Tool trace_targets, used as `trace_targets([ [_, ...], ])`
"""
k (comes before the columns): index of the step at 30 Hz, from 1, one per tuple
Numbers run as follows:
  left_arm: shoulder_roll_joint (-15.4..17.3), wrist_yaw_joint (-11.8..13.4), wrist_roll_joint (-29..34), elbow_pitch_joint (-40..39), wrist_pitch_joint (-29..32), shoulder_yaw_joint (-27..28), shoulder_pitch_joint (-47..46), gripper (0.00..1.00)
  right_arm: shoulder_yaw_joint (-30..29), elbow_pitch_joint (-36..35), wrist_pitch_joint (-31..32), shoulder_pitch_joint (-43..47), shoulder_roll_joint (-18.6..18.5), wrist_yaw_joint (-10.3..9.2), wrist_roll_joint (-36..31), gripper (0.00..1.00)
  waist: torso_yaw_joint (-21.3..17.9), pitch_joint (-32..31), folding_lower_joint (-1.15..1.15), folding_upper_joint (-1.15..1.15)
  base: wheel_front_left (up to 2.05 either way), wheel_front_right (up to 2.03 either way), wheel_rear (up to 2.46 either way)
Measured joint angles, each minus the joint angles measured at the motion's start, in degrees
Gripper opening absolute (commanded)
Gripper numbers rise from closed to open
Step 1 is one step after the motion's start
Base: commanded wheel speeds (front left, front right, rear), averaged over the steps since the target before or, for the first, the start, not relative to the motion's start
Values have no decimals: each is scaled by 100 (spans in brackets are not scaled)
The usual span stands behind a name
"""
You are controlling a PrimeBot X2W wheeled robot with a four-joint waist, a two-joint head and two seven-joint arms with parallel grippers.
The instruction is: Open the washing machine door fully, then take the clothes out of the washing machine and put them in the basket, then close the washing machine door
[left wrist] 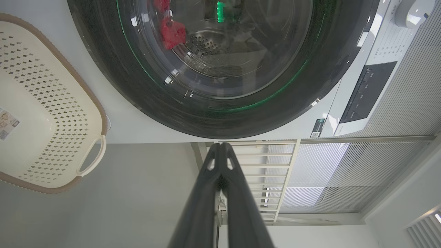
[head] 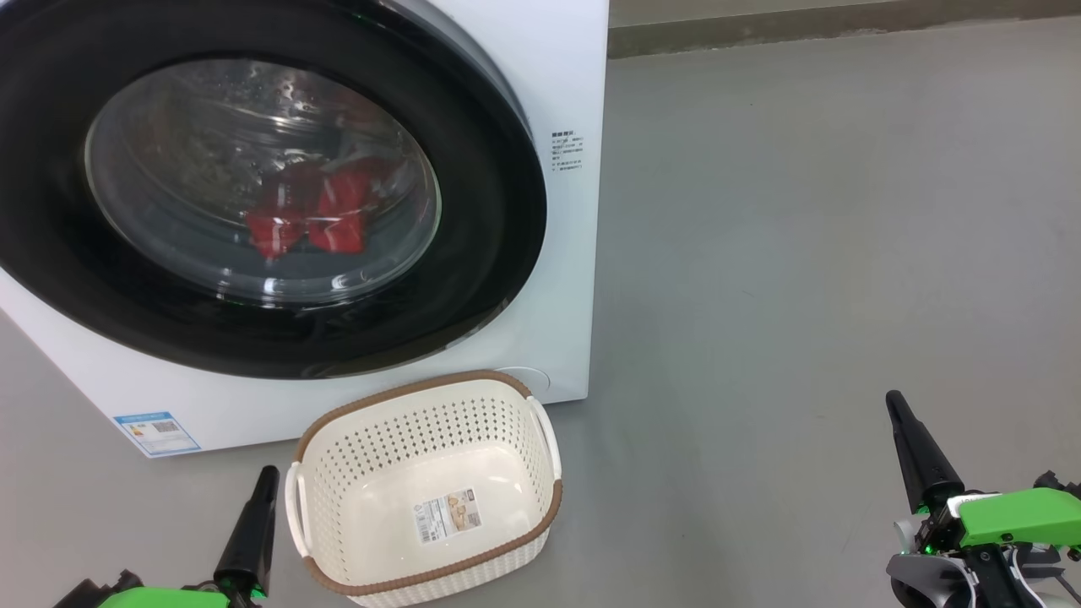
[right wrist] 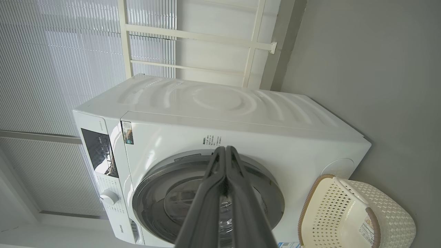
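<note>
The washing machine door [head: 211,135] was shut, the clothes [head: 312,215] behind it, the basket [head: 422,422] before it empty — 3 steps undone, left gripper [head: 268,475] and right gripper [head: 895,405] closed on nothing.

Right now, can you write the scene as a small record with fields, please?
door: shut on the washing machine
clothes: red, inside, seen through the door
basket: empty, on the floor before the machine
left gripper: jaws shut, holding nothing, beside the basket
right gripper: jaws shut, holding nothing, apart from everything
</note>
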Motion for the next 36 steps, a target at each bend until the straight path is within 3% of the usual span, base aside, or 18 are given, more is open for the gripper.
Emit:
trace_targets([
  [19, 0, 0, 0, 0, 0, 0, 0, 0, 0, 0, 0, 0, 0, 0, 0, 0, 0, 0, 0, 0, 0, 0, 0],
  [20, 0, 0, 0, 0, 0, 0, 0, 100, 0, 0, 0, 0, 0, 0, 0, 100, 0, 0, 0, 0, 0, 0, 0],
  [26, -121, 8, 2, 337, -3, -32, 235, 100, 67, 360, -9, 290, 130, 0, 0, 100, -1, 6, 0, 0, 0, 0, 0],
  [36, -104, 8, 215, 337, -166, -148, 269, 100, 214, 309, -169, 336, 85, 0, -88, 100, -5, -51, 1, 0, 0, 0, 0],
])
